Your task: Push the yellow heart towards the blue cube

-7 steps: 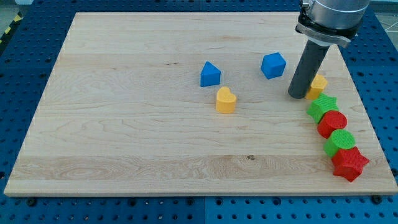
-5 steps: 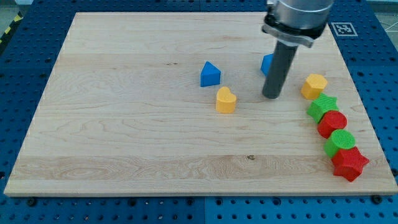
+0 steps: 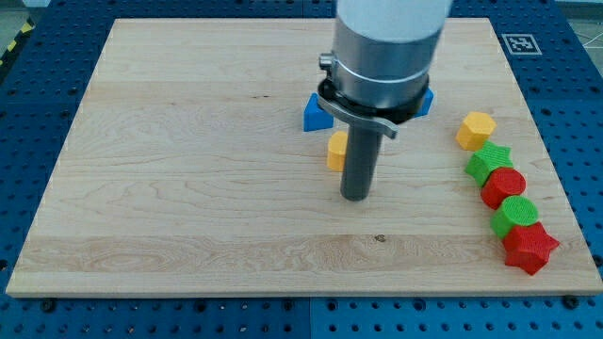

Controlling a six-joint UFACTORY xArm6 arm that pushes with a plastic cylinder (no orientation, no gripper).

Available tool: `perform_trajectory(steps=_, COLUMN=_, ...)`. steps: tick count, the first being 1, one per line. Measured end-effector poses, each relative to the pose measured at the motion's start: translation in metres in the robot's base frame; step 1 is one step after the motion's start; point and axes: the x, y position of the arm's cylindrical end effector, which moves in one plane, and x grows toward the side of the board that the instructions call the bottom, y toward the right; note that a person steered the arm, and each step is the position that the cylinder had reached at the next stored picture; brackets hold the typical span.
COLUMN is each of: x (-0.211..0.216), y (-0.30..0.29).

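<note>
No readable words, numbers or brand names are shown. The only sign seen is a small black-and-white square marker of fiducial type, placed at the far right corner of the wooden board, toward the view's top; its pattern cannot be decoded. A yellow-and-black striped strip is glimpsed at the view's upper left edge.

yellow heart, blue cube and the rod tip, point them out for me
yellow heart (image 3: 335, 151): camera view, on its visible left part beside the rod.
blue cube (image 3: 426, 101): camera view, on the corner showing right of the arm.
my tip (image 3: 354, 196): camera view, the rod's lower end.
</note>
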Motion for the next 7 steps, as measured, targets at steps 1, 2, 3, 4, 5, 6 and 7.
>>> perform_trajectory(steps=1, x=-0.019, y=0.0)
perform_trajectory(steps=2, x=-0.025, y=-0.001)
perform_trajectory(steps=3, x=-0.025, y=-0.019)
perform_trajectory(steps=4, x=-0.027, y=-0.036)
perform_trajectory(steps=5, x=-0.043, y=-0.036)
perform_trajectory(steps=6, x=-0.056, y=-0.03)
perform_trajectory(steps=7, x=-0.061, y=-0.001)
